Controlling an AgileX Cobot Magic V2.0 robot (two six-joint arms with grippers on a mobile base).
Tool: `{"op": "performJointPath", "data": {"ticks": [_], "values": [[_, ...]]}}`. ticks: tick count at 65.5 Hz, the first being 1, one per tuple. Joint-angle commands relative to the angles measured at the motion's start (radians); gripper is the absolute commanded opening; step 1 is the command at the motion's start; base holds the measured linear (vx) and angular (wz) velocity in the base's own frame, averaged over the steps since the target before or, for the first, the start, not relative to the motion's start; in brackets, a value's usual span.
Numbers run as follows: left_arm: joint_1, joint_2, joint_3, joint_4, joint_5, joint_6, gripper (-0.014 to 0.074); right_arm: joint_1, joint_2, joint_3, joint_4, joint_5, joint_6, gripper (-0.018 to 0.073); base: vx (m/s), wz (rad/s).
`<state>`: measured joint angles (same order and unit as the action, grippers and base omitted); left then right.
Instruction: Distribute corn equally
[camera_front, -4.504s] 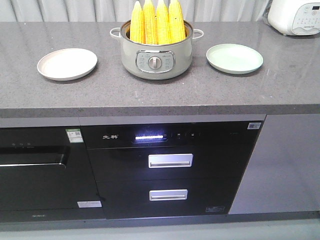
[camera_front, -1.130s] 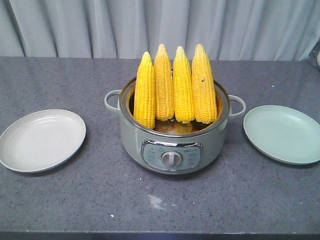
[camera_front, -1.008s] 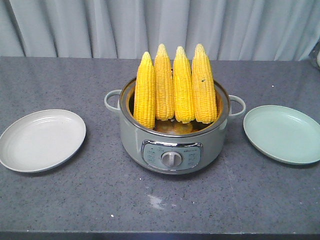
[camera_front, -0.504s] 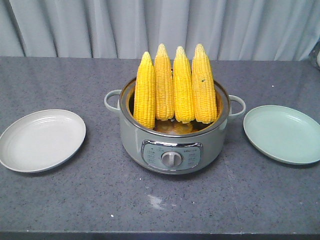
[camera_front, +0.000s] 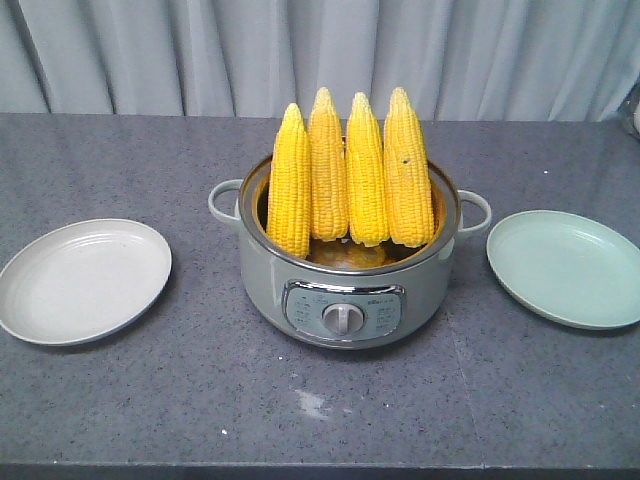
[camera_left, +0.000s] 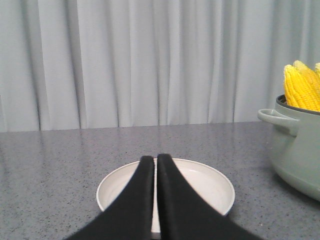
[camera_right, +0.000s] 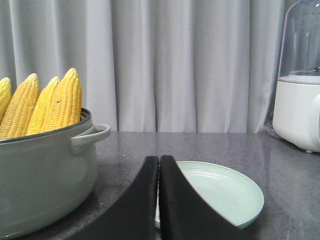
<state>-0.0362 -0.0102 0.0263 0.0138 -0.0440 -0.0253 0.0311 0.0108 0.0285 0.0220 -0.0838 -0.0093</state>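
Note:
Several cobs of yellow corn (camera_front: 348, 170) stand upright, tips up, in a grey-green electric pot (camera_front: 345, 285) at the counter's middle. An empty white plate (camera_front: 84, 280) lies to the pot's left and an empty pale green plate (camera_front: 567, 268) to its right. Neither gripper shows in the front view. In the left wrist view my left gripper (camera_left: 155, 159) is shut with nothing in it, low in front of the white plate (camera_left: 210, 185), with the corn (camera_left: 301, 89) at far right. My right gripper (camera_right: 159, 159) is also shut on nothing, before the green plate (camera_right: 225, 192), beside the pot (camera_right: 45, 180) and its corn (camera_right: 47, 105).
A grey curtain (camera_front: 320, 55) hangs behind the speckled grey counter (camera_front: 200, 400). A white appliance with a clear top (camera_right: 300, 95) stands at the far right of the counter. The pot has side handles (camera_front: 223, 200) and a front dial (camera_front: 343, 318).
The front view went from a far look at the counter and cabinets 4.5 s ago to a close look at the pot; over the last second nothing has visibly changed.

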Motion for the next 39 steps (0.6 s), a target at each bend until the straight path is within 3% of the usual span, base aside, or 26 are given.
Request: {"op": "performJointPath", "data": {"ticks": [1, 15, 28, 39], "values": [[0.000, -0.017, 0.003, -0.059, -0.077, -0.004, -0.0006, -0.004, 0.011, 0.005, -0.006, -0.079, -0.003, -0.0011, 0.00, 0.00], [0.000, -0.015, -0.013, -0.132, -0.054, -0.003, -0.0006, -0.004, 0.011, -0.036, -0.006, -0.029, -0.003, -0.0011, 0.00, 0.00], [0.000, 0.030, -0.179, -0.121, 0.125, 0.031, -0.0006, -0.004, 0.021, -0.144, -0.008, 0.084, -0.007, -0.0011, 0.00, 0.00], [0.000, 0.229, -0.381, -0.121, 0.323, 0.025, -0.0006, -0.004, 0.107, -0.277, -0.008, 0.248, -0.006, -0.0011, 0.00, 0.00]]}}
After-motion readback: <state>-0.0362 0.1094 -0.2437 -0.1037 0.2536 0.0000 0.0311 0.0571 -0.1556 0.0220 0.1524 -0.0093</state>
